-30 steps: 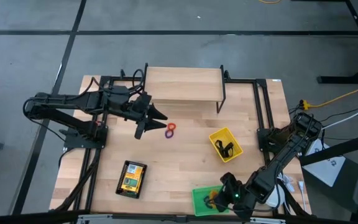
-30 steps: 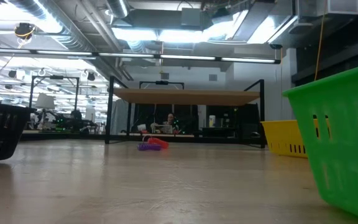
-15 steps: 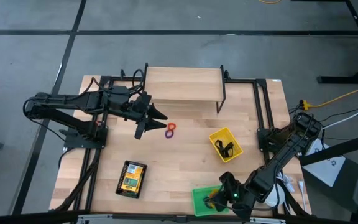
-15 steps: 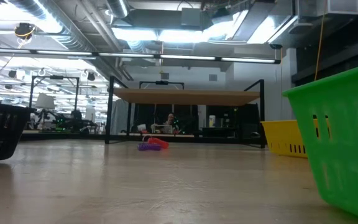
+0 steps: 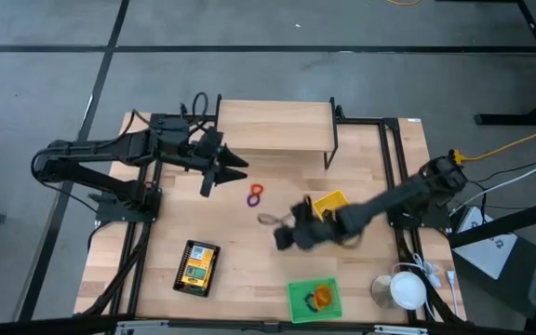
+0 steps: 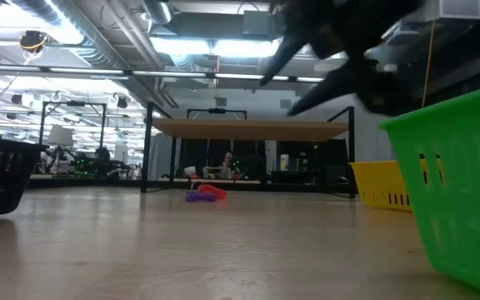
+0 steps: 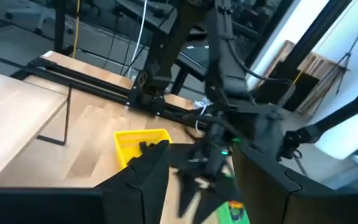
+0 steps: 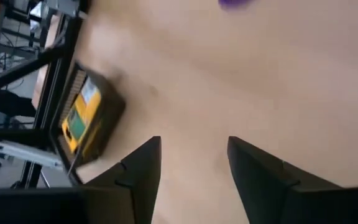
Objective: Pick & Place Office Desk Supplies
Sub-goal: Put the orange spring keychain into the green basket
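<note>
Two arms reach over the table from above: the left gripper (image 5: 220, 173) hovers near the shelf (image 5: 274, 127) with its fingers spread, just beside the purple ring (image 5: 253, 199) and red ring (image 5: 255, 189), which lie touching on open wood. The right gripper (image 5: 287, 233) stretches across mid-table, blurred, beside the yellow bin (image 5: 328, 202), with bare board between it and the black tray (image 5: 196, 267) holding a yellow box (image 5: 196, 266); the green bin (image 5: 296, 300) sits at the near edge. At table height, the rings (image 6: 204, 193) lie far back just before the shelf, with wide bare wood in front and the green bin's wall (image 6: 448, 187) close by. Past the left fingers (image 7: 148, 177), the yellow bin (image 7: 128, 142) stands near the rail. Past the right fingers (image 8: 138, 168), parted and empty, the tray (image 8: 98, 127) sits by the table's edge.
</note>
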Robot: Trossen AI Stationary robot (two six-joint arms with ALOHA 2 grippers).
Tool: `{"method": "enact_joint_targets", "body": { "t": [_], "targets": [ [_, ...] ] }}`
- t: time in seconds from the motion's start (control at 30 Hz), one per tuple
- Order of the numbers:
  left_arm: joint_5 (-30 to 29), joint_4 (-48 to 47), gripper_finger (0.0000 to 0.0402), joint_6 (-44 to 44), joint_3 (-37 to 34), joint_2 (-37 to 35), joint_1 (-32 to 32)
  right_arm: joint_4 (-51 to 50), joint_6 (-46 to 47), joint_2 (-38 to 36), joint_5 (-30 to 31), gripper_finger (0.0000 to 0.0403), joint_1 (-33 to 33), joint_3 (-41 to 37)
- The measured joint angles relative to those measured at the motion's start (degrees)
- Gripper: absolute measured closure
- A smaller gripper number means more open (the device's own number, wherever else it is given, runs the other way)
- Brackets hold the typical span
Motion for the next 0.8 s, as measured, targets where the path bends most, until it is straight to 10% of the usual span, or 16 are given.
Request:
{"method": "enact_joint_targets", "body": {
  "t": [0.57,0.8],
  "targets": [
    [-3.7,23.2,0.0231,-15.4,-39.5,-30.2,6.2,1.2,-5.4,2.2,-17.1,0.0221,-19.0,1.4],
    [-3.9,26.0,0.0231,-17.7,-43.9,-34.6,6.7,-9.2,-8.7,16.2,-21.0,0.0221,-22.9,19.1]
  ]
}}
